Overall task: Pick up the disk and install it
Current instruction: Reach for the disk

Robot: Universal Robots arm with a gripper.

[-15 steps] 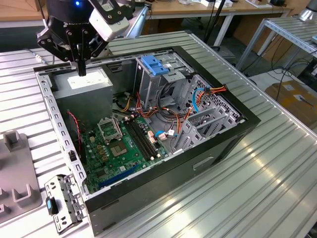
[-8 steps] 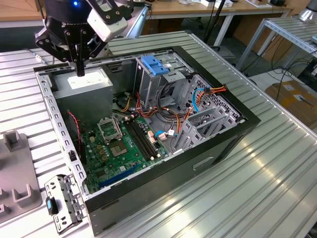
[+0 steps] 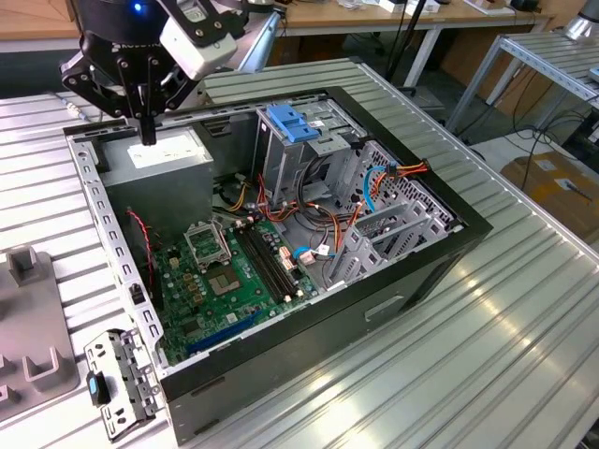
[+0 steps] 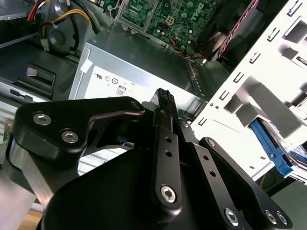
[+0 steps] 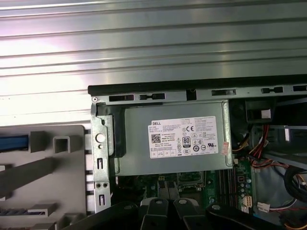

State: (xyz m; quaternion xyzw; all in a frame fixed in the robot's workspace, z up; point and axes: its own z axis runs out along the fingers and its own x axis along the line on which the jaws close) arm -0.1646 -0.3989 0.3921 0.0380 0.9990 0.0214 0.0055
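the hand, closed and empty, is hovering just above the power supply. the disk is lying in the grey holder, well aside of the hand, outside the case. the pick-up seems not yet begun; it likely calls for an opened hand squared to the disk's rails.

The black end effector, closed on nothing, hangs above a grey power supply box with a white label. Beyond lies a green circuit board. Beside the box, a white perforated frame hides part of a blue plastic rail.
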